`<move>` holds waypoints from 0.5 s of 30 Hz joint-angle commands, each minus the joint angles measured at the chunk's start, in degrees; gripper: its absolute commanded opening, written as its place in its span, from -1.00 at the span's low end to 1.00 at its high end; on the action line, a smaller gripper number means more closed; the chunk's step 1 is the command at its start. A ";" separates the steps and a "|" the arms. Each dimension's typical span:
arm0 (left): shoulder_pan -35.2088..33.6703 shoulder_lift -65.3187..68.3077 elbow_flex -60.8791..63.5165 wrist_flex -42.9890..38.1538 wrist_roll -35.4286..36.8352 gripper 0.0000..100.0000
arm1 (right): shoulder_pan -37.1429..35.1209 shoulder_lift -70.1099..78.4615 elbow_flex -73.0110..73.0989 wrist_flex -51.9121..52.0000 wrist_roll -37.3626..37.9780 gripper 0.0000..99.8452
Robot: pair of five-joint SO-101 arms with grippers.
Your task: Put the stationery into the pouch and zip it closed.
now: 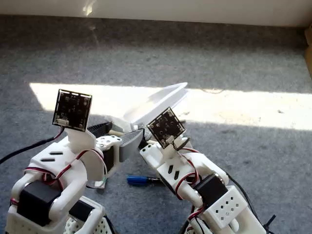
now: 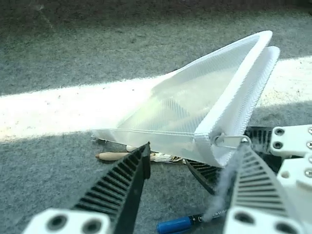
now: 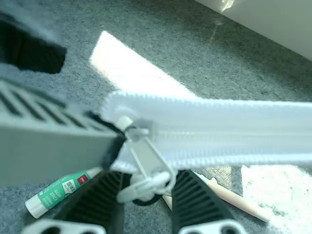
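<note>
Wide apart stood the jaws of the left gripper [image 2: 195, 147], with the near corner of the white mesh pouch [image 2: 195, 97] in the gap between them. At the right gripper [image 3: 146, 171] the jaws flanked the zipper pull [image 3: 145, 163], which hung down between them; whether they pinched it could not be told. The pouch sat tilted between the two arms, its slider end low at the grippers and its far end raised into the sun. Whether its lower edge touched the floor could not be told. In the right wrist view, one grey finger [image 3: 58, 141] of the left gripper lay against the slider end.

Below the pouch, a wooden pencil [image 2: 117, 156] lay on the grey carpet [image 1: 219, 53], just beside the pouch's lower edge. A glue stick [image 3: 58, 193] with a green label lay near it, outside the pouch. A blue pen [image 1: 140, 180] lay on the carpet between the two arms, nearer their bases than the pouch. A bright band of sunlight [image 1: 243, 109] crossed the carpet beyond the grippers, and a pale wall [image 1: 195, 7] ran along the far edge.
</note>
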 commanded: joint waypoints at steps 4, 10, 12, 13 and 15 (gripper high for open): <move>-2.24 0.13 7.52 -6.95 0.53 -0.46 | 0.66 -1.10 -0.48 -1.01 0.35 -0.99; -8.48 0.04 7.96 -7.56 0.53 -0.55 | 0.66 -1.10 -0.40 -1.01 0.44 -0.99; -8.48 0.04 7.96 -7.56 0.35 -0.57 | 0.66 -1.10 -0.40 -1.01 0.44 -0.99; -8.40 0.04 7.96 -7.56 0.26 -0.58 | 0.75 -1.10 -0.40 -1.01 0.44 -0.99; -8.48 0.04 7.87 -7.47 0.26 -0.61 | 0.75 -1.10 -0.40 -1.01 0.44 -0.99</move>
